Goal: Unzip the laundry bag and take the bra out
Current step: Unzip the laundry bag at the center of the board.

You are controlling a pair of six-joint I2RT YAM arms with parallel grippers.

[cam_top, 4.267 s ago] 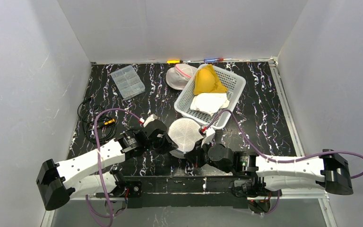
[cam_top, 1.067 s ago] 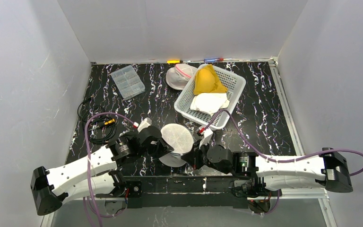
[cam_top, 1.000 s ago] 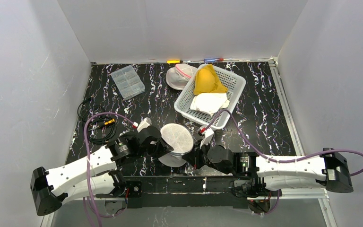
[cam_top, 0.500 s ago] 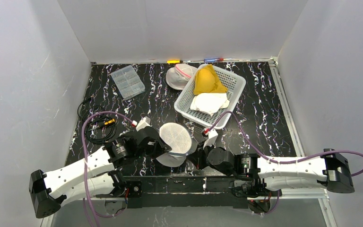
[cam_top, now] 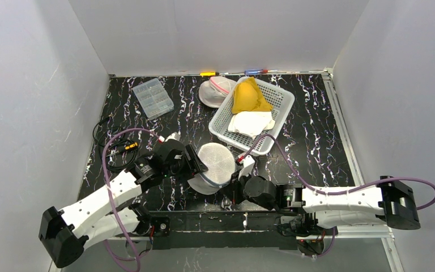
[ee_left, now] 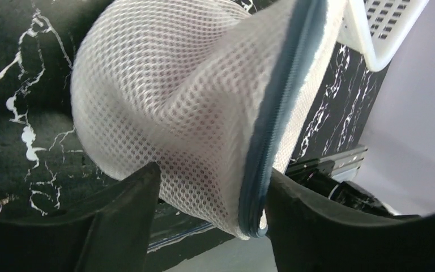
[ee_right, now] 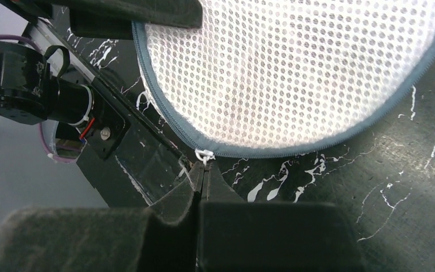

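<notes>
The right gripper [ee_right: 203, 170], pinching the zip pull [ee_right: 205, 154], sits at the near rim of the laundry bag [ee_right: 294, 73], the zip curving away both ways; the left gripper [ee_left: 209, 184] straddles the bag, jaws parted

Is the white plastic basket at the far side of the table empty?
No, the white basket holds a yellow cloth and, in front of it, a white cloth.

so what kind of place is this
Most likely a robot test cell: bare white walls box in a black marbled table, a left arm and a right arm are bolted at its near edge, and a mesh laundry bag, white basket and clear organizer box are laid out as props.
</notes>
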